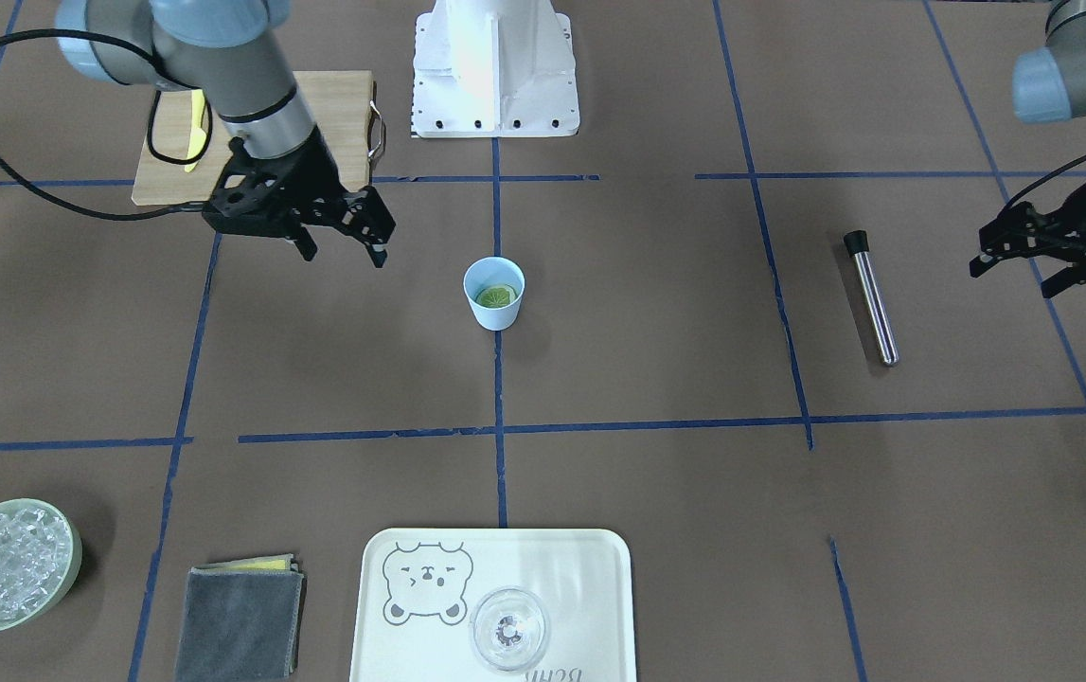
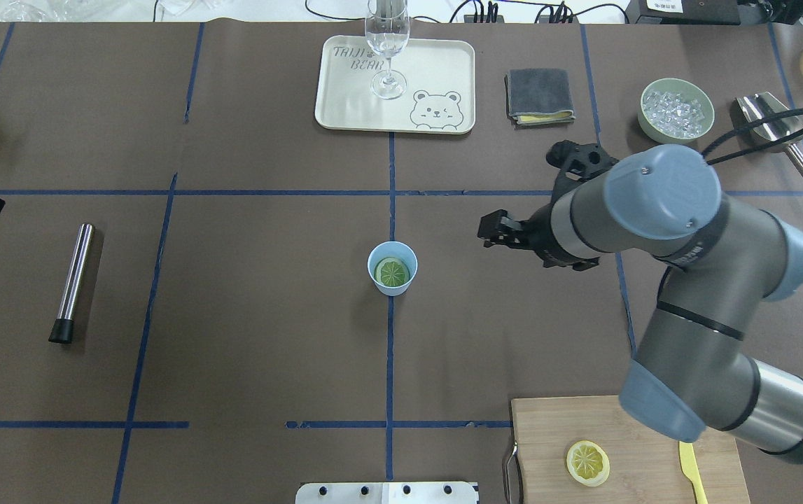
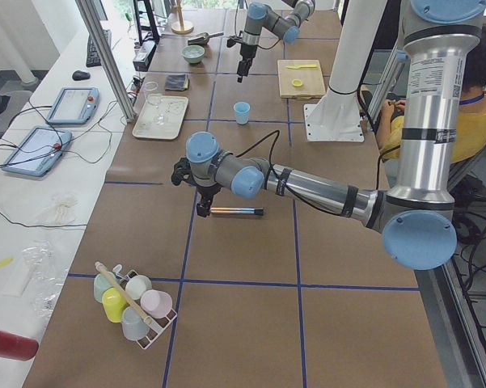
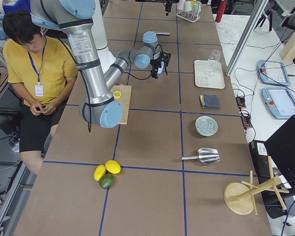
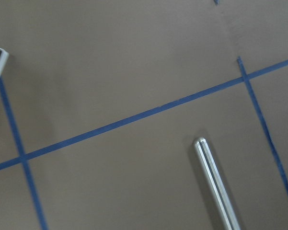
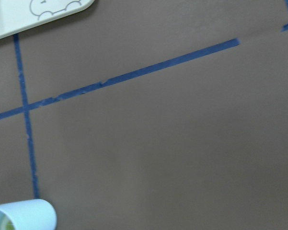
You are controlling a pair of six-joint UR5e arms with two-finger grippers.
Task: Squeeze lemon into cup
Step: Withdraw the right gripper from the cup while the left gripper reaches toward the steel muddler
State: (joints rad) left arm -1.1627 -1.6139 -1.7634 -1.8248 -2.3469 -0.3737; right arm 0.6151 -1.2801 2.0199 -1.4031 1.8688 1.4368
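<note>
The light blue cup (image 1: 493, 308) stands upright near the table's middle on a blue tape line. It also shows in the overhead view (image 2: 375, 257) and at the bottom left of the right wrist view (image 6: 26, 214). A lemon slice (image 1: 496, 296) (image 2: 392, 272) lies inside it. A second slice (image 2: 588, 463) lies on the wooden cutting board (image 2: 646, 427). My right gripper (image 1: 344, 252) (image 2: 489, 233) is open and empty, raised beside the cup and clear of it. My left gripper (image 1: 1014, 277) is open and empty, far off near a metal rod (image 1: 872, 301).
The rod (image 2: 73, 276) has a black end. A yellow knife (image 2: 692, 470) lies on the board. At the edge opposite the operators are a bear tray (image 2: 436, 70) with a clear glass (image 2: 387, 49), a grey cloth (image 2: 540, 96), a green bowl of ice (image 2: 676, 110) and a metal scoop (image 2: 769, 119).
</note>
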